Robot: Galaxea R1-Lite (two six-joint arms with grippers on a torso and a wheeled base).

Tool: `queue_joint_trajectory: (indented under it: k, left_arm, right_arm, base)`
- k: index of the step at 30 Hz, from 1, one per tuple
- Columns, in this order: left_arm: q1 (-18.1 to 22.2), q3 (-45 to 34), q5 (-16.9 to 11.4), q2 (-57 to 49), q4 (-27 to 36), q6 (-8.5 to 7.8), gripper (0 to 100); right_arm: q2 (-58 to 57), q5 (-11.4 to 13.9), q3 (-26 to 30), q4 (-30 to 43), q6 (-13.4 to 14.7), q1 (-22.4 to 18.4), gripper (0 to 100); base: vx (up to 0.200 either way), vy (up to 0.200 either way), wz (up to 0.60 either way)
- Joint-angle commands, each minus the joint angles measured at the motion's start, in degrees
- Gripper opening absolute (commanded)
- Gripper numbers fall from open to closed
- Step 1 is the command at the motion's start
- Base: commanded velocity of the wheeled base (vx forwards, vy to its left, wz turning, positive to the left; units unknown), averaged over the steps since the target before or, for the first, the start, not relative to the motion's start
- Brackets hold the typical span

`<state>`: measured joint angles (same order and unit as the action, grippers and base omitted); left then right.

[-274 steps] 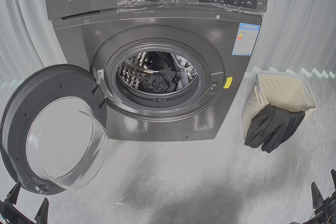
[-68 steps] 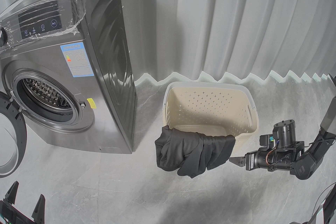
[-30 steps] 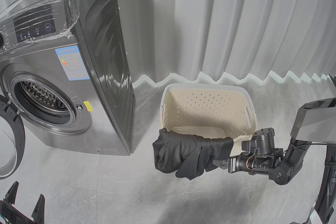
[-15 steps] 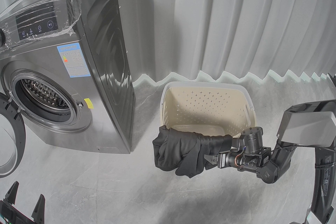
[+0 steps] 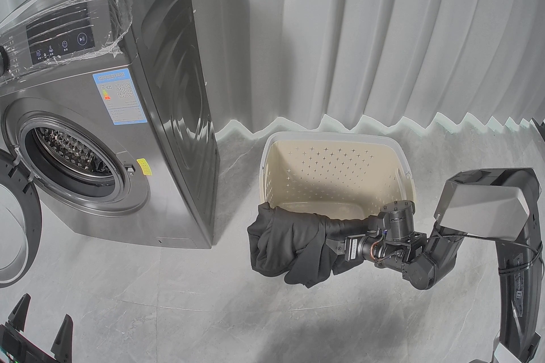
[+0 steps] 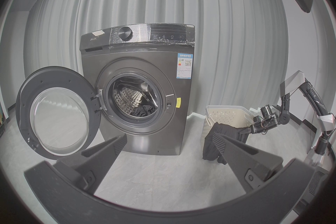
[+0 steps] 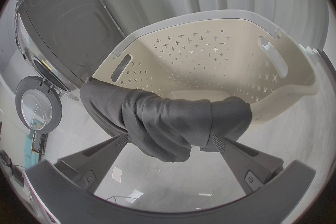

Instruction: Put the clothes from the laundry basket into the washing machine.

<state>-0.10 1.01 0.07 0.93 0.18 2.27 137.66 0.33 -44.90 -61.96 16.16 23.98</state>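
Right gripper (image 5: pixel 339 252), jaws spread, straddles the dark grey cloth garment (image 5: pixel 289 248) hung over the cream perforated plastic laundry basket (image 5: pixel 340 165).
Head view: the garment drapes over the basket's near rim, beside the grey front-loading washing machine (image 5: pixel 113 114); the left gripper (image 5: pixel 40 324) sits low and well apart, spread and empty. Left wrist view: the machine's round glass-fronted door (image 6: pixel 56 112) stands wide open, with dark clothes (image 6: pixel 141 111) lying in the drum (image 6: pixel 134 95), so the way in looks free. Right wrist view: both fingers (image 7: pixel 101 154) flank the thick fold without yet pinching it; closing deep on the bunched middle, then lifting clear of the rim, should keep a trailing end from snagging.
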Motion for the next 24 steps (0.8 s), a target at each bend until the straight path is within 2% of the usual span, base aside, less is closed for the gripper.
queue_joint_trajectory:
  k: [1,7,17,18,24]
  left_arm:
    - [0.0,-0.9,0.0,-0.9,0.0,0.02,100]
    - [0.0,-0.9,0.1,-0.8,0.1,0.02,100]
    - [0.0,-0.9,0.2,-0.8,0.1,0.02,100]
    - [0.0,-0.9,0.2,-0.8,0.1,0.02,100]
    - [0.0,-0.9,0.2,-0.8,0.1,0.02,100]
  right_arm:
    - [0.8,0.0,-1.5,-0.1,0.0,-0.3,100]
    - [1.8,-1.5,-3.7,-0.2,0.0,-0.5,100]
    - [3.1,-2.3,-5.8,-0.5,0.0,-1.1,100]
    - [3.3,-2.5,-5.9,-0.6,0.0,-1.2,0]
    - [3.5,-2.9,-5.9,-1.1,0.0,-1.2,0]
  base:
    - [0.000,0.000,0.00]
    - [0.000,0.000,0.00]
    - [0.000,0.000,0.00]
    - [0.000,0.000,0.00]
    - [0.000,0.000,0.00]
